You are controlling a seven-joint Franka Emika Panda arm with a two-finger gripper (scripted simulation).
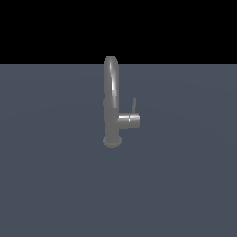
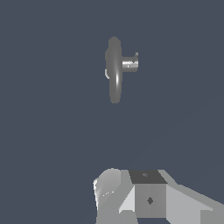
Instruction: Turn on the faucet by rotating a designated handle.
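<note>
Wrist view — faucet (image 2: 114, 70) well apart from the end effector (image 2: 144, 199), whose jaw state seems indiscernible.

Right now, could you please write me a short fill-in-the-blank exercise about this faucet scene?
1. The faucet has a tall, ____ spout.
2. The handle is a thin rod pointing ____ from the end of the side cylinder.
3. In the exterior view, the side cylinder sticks out toward that view's ____.
4. The arm is ____ the faucet.

Missing words: arched; up; right; not touching
</note>
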